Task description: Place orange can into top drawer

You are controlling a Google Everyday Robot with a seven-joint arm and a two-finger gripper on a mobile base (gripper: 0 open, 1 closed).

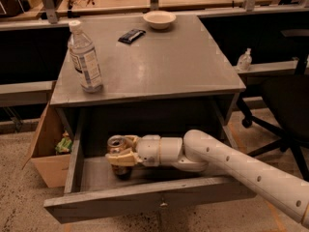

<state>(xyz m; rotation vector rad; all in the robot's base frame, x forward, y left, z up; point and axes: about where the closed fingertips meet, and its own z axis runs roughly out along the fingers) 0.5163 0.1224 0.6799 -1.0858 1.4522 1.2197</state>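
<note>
The gripper (119,157) sits inside the open top drawer (145,203), reached in from the right on the end of the pale arm (231,164), and its 2 tan fingers (116,160) are clamped around the middle of the orange can (116,142). The can stands upright in that grasp, its silver top showing just above the fingers and its lower end below them; it seems to rest on the drawer floor, though the shadow there makes that hard to confirm. The drawer front lies below and in front of the gripper, pulled well out from the grey table (159,71). Above the gripper, on the tabletop, 1 clear water bottle (85,57) stands up and to the left near the table's edge, while 1 dark flat packet (131,35) and 1 pale bowl (160,19) lie further back. To the left of the gripper, outside the drawer, an open cardboard box (44,151) sits on the floor. Far to its right stands a black office chair (285,108).
</note>
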